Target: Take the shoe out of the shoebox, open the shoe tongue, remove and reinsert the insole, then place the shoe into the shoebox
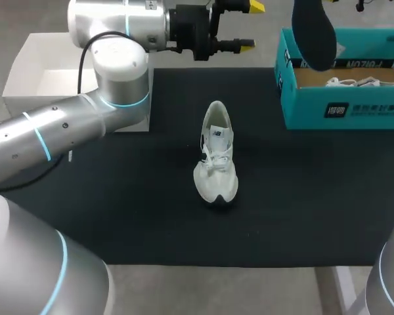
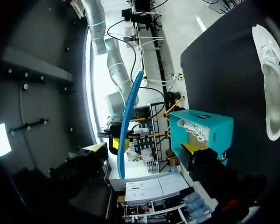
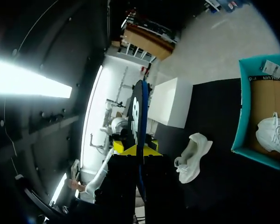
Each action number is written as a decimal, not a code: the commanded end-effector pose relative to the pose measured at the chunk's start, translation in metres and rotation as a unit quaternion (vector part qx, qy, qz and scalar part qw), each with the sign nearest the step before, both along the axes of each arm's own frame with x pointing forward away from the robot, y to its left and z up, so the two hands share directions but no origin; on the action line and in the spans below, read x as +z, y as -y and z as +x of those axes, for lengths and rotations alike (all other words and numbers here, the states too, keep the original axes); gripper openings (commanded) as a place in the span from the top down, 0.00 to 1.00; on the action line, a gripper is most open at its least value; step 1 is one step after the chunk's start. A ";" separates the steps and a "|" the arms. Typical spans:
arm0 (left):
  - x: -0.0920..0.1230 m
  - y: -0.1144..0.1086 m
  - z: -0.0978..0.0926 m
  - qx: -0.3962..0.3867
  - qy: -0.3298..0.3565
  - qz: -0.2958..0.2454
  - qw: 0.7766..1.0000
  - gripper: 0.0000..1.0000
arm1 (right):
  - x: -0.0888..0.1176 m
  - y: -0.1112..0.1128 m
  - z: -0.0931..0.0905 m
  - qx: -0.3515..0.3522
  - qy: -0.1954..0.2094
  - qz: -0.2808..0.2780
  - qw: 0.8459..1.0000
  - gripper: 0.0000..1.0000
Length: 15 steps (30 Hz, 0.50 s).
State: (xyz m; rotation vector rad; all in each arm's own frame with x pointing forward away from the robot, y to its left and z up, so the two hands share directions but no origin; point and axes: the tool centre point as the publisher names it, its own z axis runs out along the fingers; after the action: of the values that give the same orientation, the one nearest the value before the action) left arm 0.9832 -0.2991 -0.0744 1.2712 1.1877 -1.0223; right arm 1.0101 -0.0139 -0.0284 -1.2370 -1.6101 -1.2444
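Observation:
A white shoe (image 1: pixel 217 154) lies on the black mat (image 1: pixel 118 197) in the middle of the table, toe toward me; it shows too in the wrist views (image 2: pixel 273 84) (image 3: pixel 191 158). The dark insole (image 1: pixel 313 33) hangs in the air above the left end of the teal shoebox (image 1: pixel 341 98). My right gripper (image 3: pixel 134 150) is shut on its lower end, and the insole (image 3: pixel 137 112) stands up from the fingers. My left gripper (image 1: pixel 249 26) is open and empty, level with the table's far edge, left of the shoebox. From the left wrist the insole (image 2: pixel 128 121) appears edge-on.
A second white shoe (image 1: pixel 364 82) lies inside the shoebox (image 3: pixel 242 116). A white open box (image 1: pixel 39 79) stands at the far left, partly behind my left arm (image 1: pixel 118 72).

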 end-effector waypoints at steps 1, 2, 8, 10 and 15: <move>0.003 0.019 -0.001 -0.001 0.011 -0.021 1.000 0.00 | -0.004 -0.012 0.008 0.012 -0.010 -0.003 1.000 1.00; 0.004 0.020 -0.002 -0.001 0.011 -0.021 1.000 0.00 | -0.004 -0.014 0.009 0.012 -0.011 -0.002 1.000 1.00; 0.005 0.031 -0.011 -0.005 0.020 -0.029 0.999 0.00 | -0.008 -0.024 0.013 0.014 -0.024 0.001 1.000 1.00; 0.005 0.035 -0.013 -0.009 0.021 -0.031 0.999 0.00 | -0.009 -0.026 0.016 0.014 -0.024 0.004 1.000 1.00; 0.004 0.038 -0.018 -0.012 0.022 -0.032 0.999 0.01 | -0.008 -0.031 0.022 0.019 -0.020 0.007 1.000 1.00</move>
State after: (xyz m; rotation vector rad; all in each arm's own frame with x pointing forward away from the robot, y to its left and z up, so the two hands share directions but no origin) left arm 0.9662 -0.3338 -0.0681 1.2635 1.1057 -1.0402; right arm 1.0259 0.0148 -0.0359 -1.2180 -1.5820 -1.2104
